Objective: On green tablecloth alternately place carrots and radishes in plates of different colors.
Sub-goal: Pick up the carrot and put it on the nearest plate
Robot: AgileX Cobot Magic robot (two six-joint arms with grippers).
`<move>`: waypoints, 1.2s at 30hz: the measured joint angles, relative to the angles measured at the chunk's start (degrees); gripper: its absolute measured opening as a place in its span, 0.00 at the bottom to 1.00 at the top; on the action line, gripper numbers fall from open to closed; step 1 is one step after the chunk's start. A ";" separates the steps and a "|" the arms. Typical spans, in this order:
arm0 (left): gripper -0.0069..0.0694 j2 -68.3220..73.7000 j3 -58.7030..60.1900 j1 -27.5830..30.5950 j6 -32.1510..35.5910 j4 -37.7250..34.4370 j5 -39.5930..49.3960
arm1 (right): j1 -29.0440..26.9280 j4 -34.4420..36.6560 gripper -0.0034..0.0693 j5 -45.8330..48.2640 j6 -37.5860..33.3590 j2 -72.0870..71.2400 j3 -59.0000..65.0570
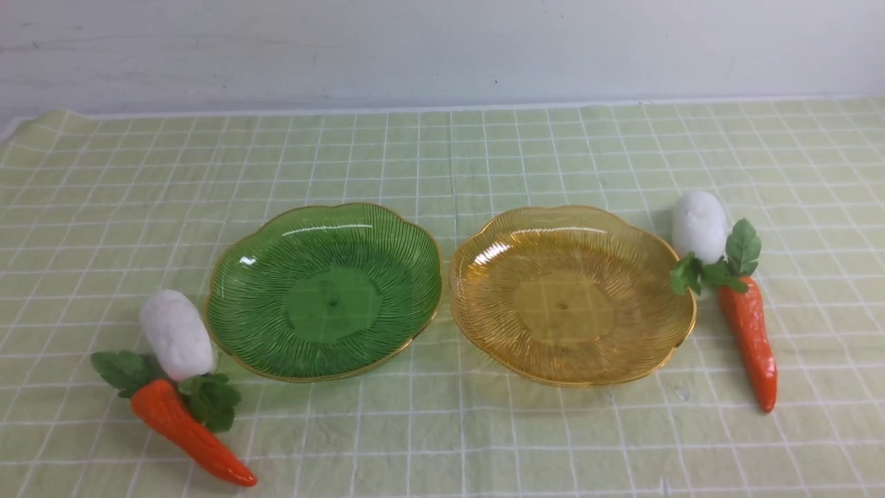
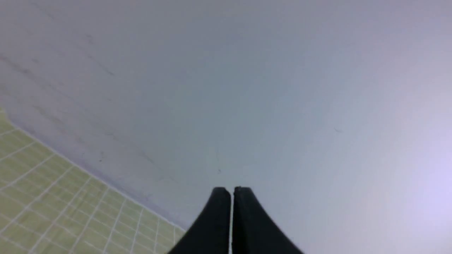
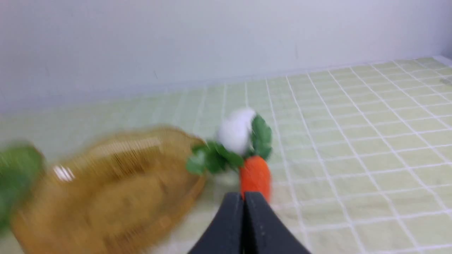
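On the green tablecloth (image 1: 484, 152) a green plate (image 1: 235, 290) and an amber-yellow plate (image 1: 657, 304) sit side by side, both empty. Left of the green plate lie a white radish (image 1: 177, 335) and an orange carrot (image 1: 187, 432). A second radish (image 1: 698, 225) and carrot (image 1: 750, 339) lie right of the yellow plate. Neither arm shows in the front view. My left gripper (image 2: 232, 190) is shut and empty, facing the wall. My right gripper (image 3: 243, 195) is shut and empty, well above and short of the right carrot (image 3: 255, 176), with the radish (image 3: 236, 131) and yellow plate (image 3: 106, 190) beyond.
A pale grey wall (image 1: 442, 48) runs along the cloth's far edge. The cloth's back left corner (image 1: 41, 124) is slightly rumpled. The right wrist view is blurred, with the green plate (image 3: 16, 173) at its edge.
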 joint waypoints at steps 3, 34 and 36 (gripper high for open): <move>0.08 7.15 -11.21 0.00 1.29 5.46 20.93 | 0.00 16.50 0.03 -5.85 5.29 0.00 0.00; 0.22 79.28 -31.60 0.00 0.91 14.74 39.80 | 0.00 5.88 0.03 37.17 -7.14 34.24 -37.20; 0.34 80.66 -31.62 0.00 0.47 14.46 38.56 | 0.00 6.41 0.03 37.26 -8.04 35.65 -37.48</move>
